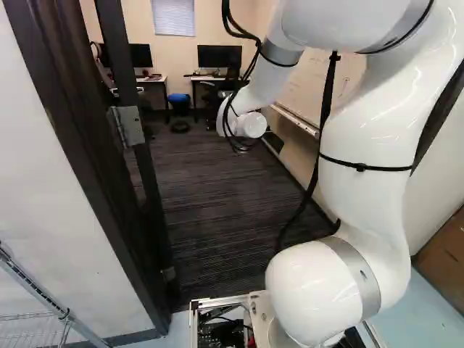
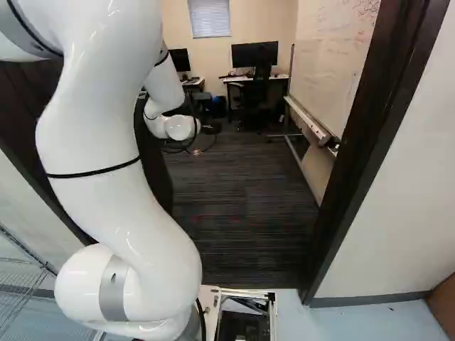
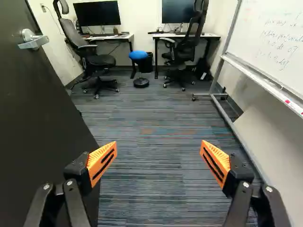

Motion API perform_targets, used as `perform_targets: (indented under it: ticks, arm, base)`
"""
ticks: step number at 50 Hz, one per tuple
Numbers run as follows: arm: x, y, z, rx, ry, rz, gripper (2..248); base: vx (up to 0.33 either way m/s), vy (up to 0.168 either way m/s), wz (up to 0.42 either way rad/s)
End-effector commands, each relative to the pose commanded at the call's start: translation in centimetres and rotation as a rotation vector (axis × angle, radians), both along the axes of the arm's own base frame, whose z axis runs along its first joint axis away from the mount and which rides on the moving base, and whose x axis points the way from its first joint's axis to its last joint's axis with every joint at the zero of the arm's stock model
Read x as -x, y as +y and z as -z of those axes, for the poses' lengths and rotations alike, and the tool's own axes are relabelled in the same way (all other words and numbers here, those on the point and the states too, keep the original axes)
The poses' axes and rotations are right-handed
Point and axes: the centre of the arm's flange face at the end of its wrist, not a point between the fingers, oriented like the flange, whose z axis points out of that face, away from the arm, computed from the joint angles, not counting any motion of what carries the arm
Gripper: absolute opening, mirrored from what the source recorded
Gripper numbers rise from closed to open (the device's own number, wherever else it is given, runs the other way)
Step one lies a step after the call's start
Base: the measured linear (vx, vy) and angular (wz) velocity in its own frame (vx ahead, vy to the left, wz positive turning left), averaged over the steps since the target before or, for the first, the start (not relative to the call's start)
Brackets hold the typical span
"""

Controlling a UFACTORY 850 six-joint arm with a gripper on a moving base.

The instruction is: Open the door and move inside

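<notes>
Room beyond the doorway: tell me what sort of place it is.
Probably a small office or shared workroom: it has white-topped desks with black flat monitors, black wheeled office chairs, and a large whiteboard with handwriting on it.

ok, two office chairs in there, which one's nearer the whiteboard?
The chair between the blue-topped stool and the whiteboard. The other chair is on the stool's opposite side, toward the open door.
</notes>
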Motion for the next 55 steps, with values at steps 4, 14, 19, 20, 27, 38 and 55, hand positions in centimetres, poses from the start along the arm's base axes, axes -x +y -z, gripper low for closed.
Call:
perform_targets:
  ticks: [4, 14, 19, 20, 27, 38, 55]
  arm:
    - [0.8, -0.3, 0.1, 0.001, -0.001, 0.003, 247]
    - [3.1, -1.2, 0.3, 0.003, -0.002, 0.012, 247]
    - [4.3, -1.6, 0.5, 0.004, -0.003, 0.017, 247]
    - [4.5, -1.7, 0.5, 0.004, -0.003, 0.018, 247]
    - [6.6, -2.4, 0.8, 0.006, -0.005, 0.026, 247]
    - [10.1, -3.4, 1.5, 0.009, -0.007, 0.040, 247]
    - [15.5, -4.8, 2.9, 0.013, -0.011, 0.059, 247]
  base:
    - [0.000, 0.000, 0.000]
    - [0.000, 0.000, 0.000]
    - [0.000, 0.000, 0.000]
    - [0.000, 0.000, 0.000]
    - [0.000, 0.000, 0.000]
    - [0.000, 0.000, 0.000]
    - [0.000, 0.000, 0.000]
